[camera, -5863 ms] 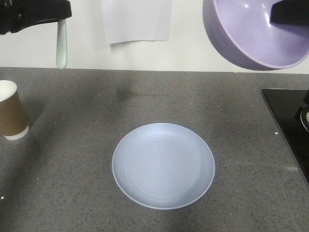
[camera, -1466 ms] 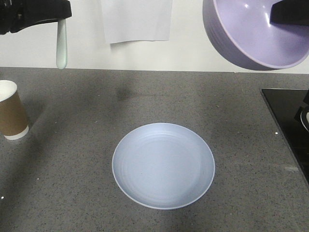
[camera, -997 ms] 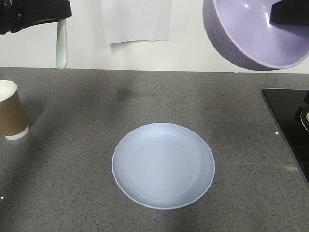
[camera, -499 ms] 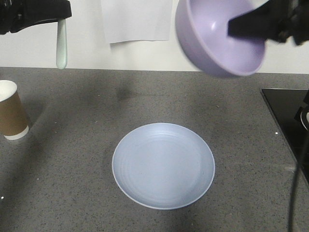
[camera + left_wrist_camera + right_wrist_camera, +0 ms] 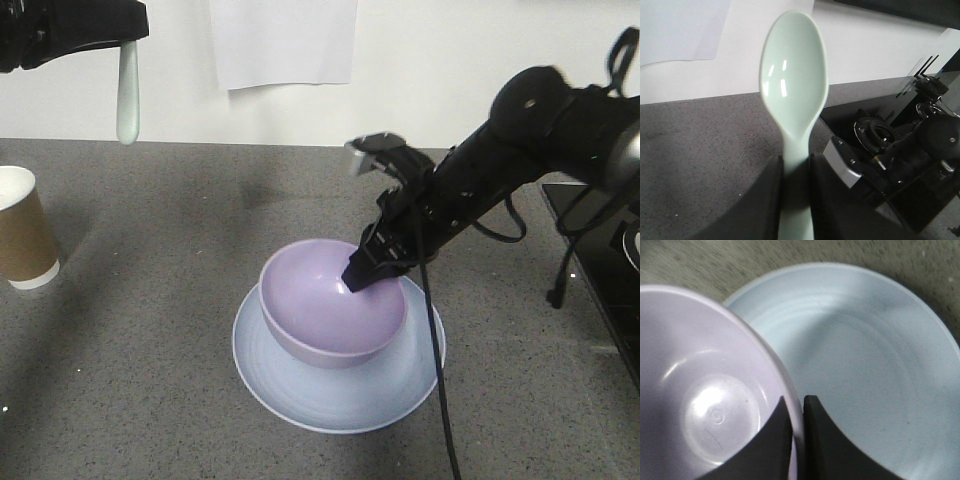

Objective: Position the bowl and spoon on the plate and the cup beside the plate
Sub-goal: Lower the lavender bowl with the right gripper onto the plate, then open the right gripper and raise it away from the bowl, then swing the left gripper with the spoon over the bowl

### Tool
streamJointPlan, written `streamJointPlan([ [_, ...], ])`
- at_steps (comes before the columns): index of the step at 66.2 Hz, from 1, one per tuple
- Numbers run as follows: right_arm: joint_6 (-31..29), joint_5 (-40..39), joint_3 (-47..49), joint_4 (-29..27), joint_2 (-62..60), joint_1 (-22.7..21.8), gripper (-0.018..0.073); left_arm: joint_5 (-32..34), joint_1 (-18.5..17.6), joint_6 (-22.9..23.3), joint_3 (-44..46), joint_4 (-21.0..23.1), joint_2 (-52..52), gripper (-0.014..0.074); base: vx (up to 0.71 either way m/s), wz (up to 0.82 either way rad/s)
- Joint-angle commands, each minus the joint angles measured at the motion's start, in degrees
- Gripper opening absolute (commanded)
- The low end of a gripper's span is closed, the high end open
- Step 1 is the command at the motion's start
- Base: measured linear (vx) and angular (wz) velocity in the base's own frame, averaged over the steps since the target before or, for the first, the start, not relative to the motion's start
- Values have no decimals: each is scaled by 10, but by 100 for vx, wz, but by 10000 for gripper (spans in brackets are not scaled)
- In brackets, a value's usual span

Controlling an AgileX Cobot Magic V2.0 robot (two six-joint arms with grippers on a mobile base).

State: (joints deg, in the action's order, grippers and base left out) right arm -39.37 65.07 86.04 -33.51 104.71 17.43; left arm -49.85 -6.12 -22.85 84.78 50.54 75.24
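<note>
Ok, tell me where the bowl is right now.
Front view: the bowl is at centre, held just above the plate, its rim pinched by the right gripper.

I'm seeing a glossy lavender bowl (image 5: pixel 330 305); pale blue plate (image 5: pixel 340 405) with faint concentric rings; mint-green spoon (image 5: pixel 127 95); brown cup (image 5: pixel 22 235), white at rim, inside and base band; dark grey speckled counter (image 5: pixel 150 350).

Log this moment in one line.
right hand: grips bowl rim, bowl just above plate | left hand: holds spoon aloft | cup: upright, untouched
</note>
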Motion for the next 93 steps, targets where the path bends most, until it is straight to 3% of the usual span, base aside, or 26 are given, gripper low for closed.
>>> streamJointPlan([
  [1, 10, -27, 17, 21, -15, 11, 1, 25, 1, 0, 14, 32, -16, -6, 0, 0],
  [18, 28, -29, 17, 72, 10, 15, 73, 27, 1, 0, 14, 32, -16, -6, 0, 0],
  [43, 33, -60, 19, 72, 11, 15, 401, 27, 1, 0, 14, 32, -16, -6, 0, 0],
  [55, 71, -53, 62, 72, -10, 15, 453, 26, 1, 0, 14, 32, -16, -6, 0, 0],
  [69, 113, -6, 145, 67, -87, 7, 389, 3, 1, 0, 14, 33, -16, -6, 0, 0],
  [77, 105, -15, 149, 61, -171, -9, 235, -17, -1, 0, 14, 33, -16, -6, 0, 0],
  [86, 105, -10, 149, 64, -274, -37, -3, -23, -23, -14, 14, 33, -13, -6, 0, 0],
  [93, 105, 5, 149, 81, -356, -53, -11, -21, -61, -22, 14, 31, -5, -8, 0, 0],
])
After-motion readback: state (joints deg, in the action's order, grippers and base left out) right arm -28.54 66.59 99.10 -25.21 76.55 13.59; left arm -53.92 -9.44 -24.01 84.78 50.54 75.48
